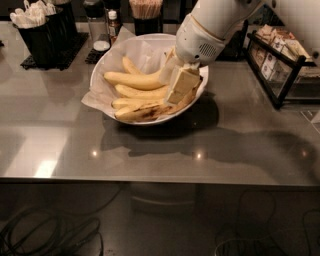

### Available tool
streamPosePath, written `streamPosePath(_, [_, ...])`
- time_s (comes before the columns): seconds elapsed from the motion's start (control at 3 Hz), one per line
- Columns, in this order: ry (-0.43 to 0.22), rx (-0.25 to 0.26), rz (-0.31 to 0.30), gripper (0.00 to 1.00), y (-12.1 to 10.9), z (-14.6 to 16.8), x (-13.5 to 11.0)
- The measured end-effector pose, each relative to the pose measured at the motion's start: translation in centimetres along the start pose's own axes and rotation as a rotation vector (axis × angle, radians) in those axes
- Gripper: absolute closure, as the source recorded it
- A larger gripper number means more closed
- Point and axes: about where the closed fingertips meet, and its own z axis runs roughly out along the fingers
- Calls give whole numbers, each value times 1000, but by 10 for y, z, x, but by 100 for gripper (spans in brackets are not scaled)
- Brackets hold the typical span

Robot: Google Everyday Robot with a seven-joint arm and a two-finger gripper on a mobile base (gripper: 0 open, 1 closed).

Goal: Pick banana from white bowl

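Far to the left of the claw, at the back edge of the grey metal table (150, 155), stands a black plastic caddy (42, 32) stuffed with white packets, resting on a black ridged mat (75, 47). Nearer the claw along that back edge come a clear glass shaker (95, 17), a small dark sauce bottle (114, 25) and a dark cup of pale wooden stir sticks (145, 12). Immediately left of the claw and below it sits the large round white bowl (159, 121), lined with crinkled white paper (95, 97) that spills over its left rim. Several clean yellow bananas (135, 80) lie in the bowl to the claw's left, stacked roughly side by side. The long curved yellow banana with dark brown bruise patches (145, 113) lies along the front of the bowl, nearest the camera, running from lower left of the claw on past its tip, where its right end shows beyond the cream-coloured claw (176, 92). That claw reaches down into the right side of the bowl, tilted, at the end of a bulky white robot arm (210, 25) that enters from the upper right. The claw is part open, but whether it is gripping the bruised banana cannot be told, since its broad cream face hides the contact. Well to the right of the claw, a black wire rack (280, 75) holding small paper packets stands on the table, apart from the bowl.
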Motion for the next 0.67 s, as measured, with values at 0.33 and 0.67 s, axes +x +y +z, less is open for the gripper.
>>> streamPosePath(0.33, [15,14,-2,34,-2,-5,-2])
streamPosePath(0.67, [15,15,-2,35,-2,-5,-2])
